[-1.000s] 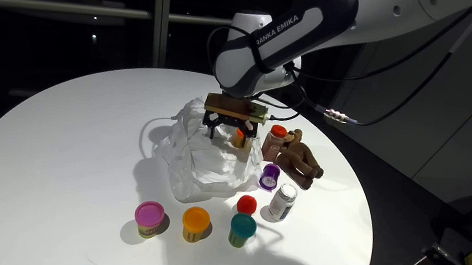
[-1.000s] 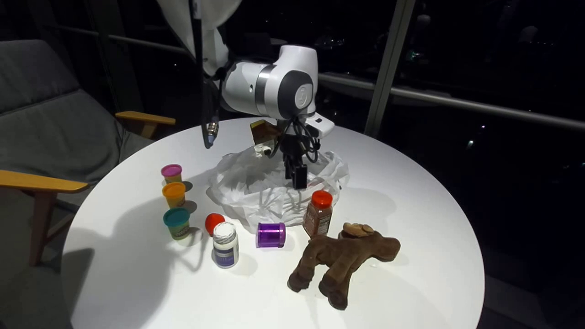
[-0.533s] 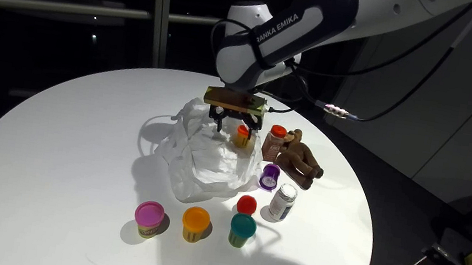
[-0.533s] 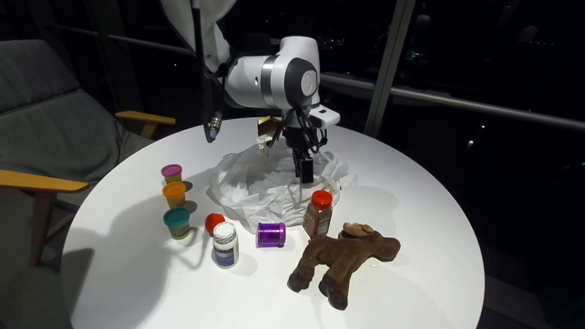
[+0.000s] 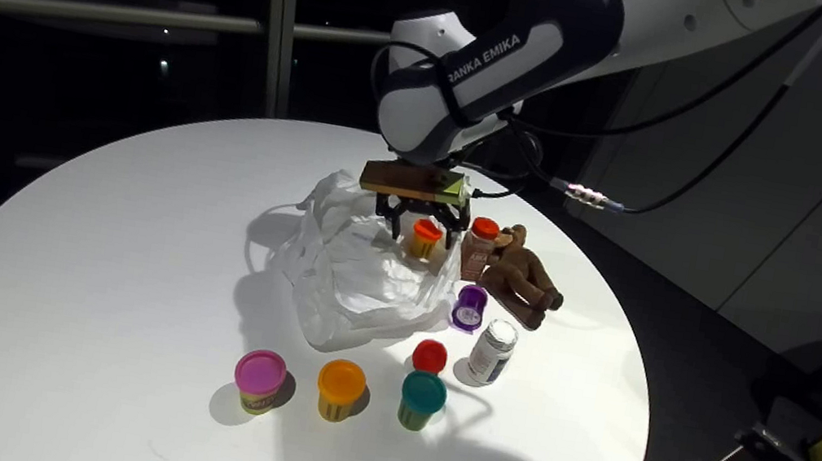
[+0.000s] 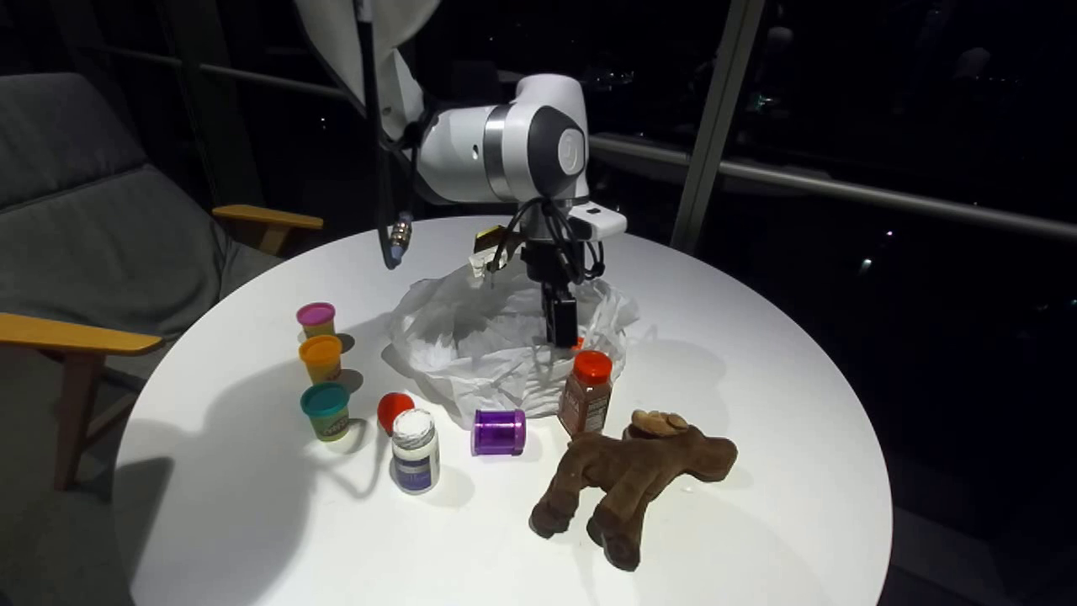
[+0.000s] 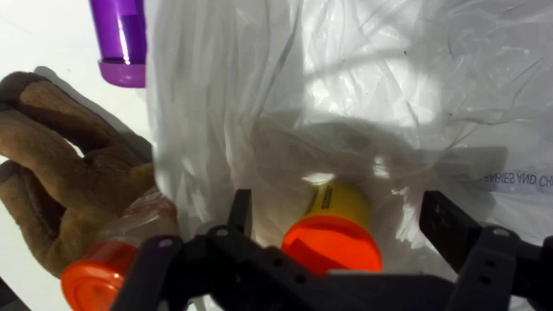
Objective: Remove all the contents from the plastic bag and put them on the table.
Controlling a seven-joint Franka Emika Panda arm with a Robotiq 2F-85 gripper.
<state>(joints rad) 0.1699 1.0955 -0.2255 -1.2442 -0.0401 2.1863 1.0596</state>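
We had the tool (image 7: 337, 211) spread wide at the mouth of the plastic bag (image 5: 342, 327), a jaw on either side of the yellow cup with a red-orange lid (image 7: 339, 235), and nothing pinched. That cup was inside the bag, near the wall closest to the red-capped jar (image 6: 586, 397); we saw nothing else in there, though folds could have hidden something small. Out on the table (image 5: 118, 258), around the bag, were the brown toy (image 6: 644, 471), the jar, the purple container (image 6: 498, 433), the white bottle (image 6: 416, 459), the red round piece (image 5: 430, 356), the pink-lidded cup (image 5: 260, 378), the orange-lidded cup (image 5: 340, 388) and the teal-lidded cup (image 5: 422, 400), so we took this grasp to be the last. To do it well, we judged, the cup needed to sit midway between the jaws, with the tool lowered straight until it straddled the body; a grip on the lid alone risked popping it off. Thin plastic stood just beside the jaw on the jar's side in the wrist view, so a fold caught along with the cup was our main worry. After closing, a slow, straight lift clear of the crumpled edge and an upright set-down well apart from the jar seemed to us the surest course.
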